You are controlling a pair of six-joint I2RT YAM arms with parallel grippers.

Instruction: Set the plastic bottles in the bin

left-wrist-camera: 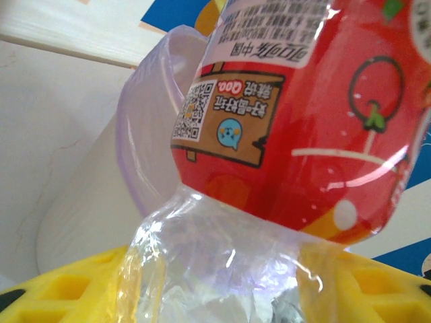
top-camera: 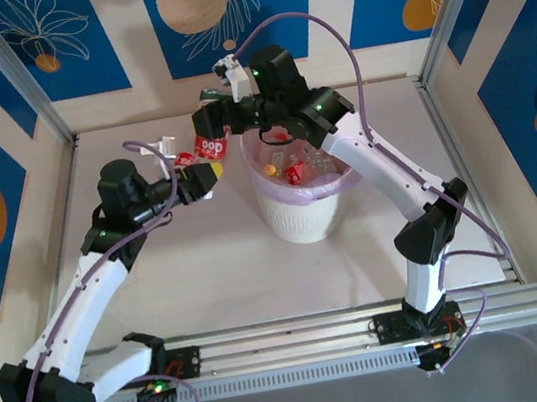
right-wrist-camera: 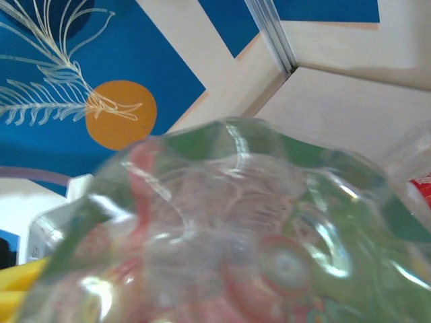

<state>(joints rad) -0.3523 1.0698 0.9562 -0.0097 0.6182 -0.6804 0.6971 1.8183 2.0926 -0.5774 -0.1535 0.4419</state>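
One red-labelled bottle point(left-wrist-camera: 303, 134) is clamped in the left pincer point(top-camera: 202, 175). Its clear, crumpled lower part is squeezed between the yellow fingers point(left-wrist-camera: 60, 293), and the label end juts out beyond them. Seen from above, the bottle hangs over the table point(top-camera: 188, 274), just beside the left rim of the bin point(top-camera: 287, 220) and not over its mouth. From the left wrist, the bin's translucent rim curves close behind the label.

The left arm stretches from its base at the near left corner, forearm angled up and inward, wrist turned toward the bin. The right arm rises from the near right, bends at the elbow and reaches across the bin's far rim. That puts the right pincer point(top-camera: 208, 121) around the same bottle, close to its far end. Whether that pincer is open or gripping cannot be told, because its wrist camera faces the blurred base of a clear bottle point(right-wrist-camera: 236, 235) tinged green and red. Several discarded bottles point(top-camera: 299, 168) lie inside the pink-lined bin.
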